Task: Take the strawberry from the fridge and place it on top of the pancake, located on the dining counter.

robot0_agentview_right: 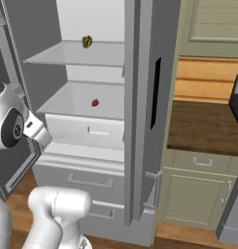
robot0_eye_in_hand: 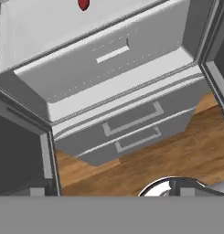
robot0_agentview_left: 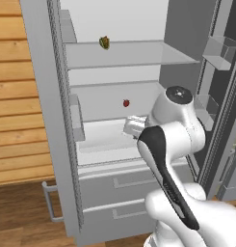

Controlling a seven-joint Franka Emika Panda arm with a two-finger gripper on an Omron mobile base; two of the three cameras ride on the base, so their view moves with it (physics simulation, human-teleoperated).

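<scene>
Strawberry (robot0_agentview_left: 126,102) on fridge (robot0_agentview_left: 52,120) shelf, produce item (robot0_agentview_left: 104,42) one shelf above.

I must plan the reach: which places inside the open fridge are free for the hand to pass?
The shelf around the strawberry is bare on both sides. The upper shelf is bare right of the yellow-green produce. Tightest is the left door's bins.

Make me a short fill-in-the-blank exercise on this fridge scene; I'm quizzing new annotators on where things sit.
1. The strawberry lies on the fridge's ____ shelf of the two glass shelves.
2. The yellow-green and orange produce item sits on the shelf ____ the strawberry's.
3. The fridge doors stand ____.
4. The strawberry's colour is ____.

Missing words: lower; above; open; red
</scene>
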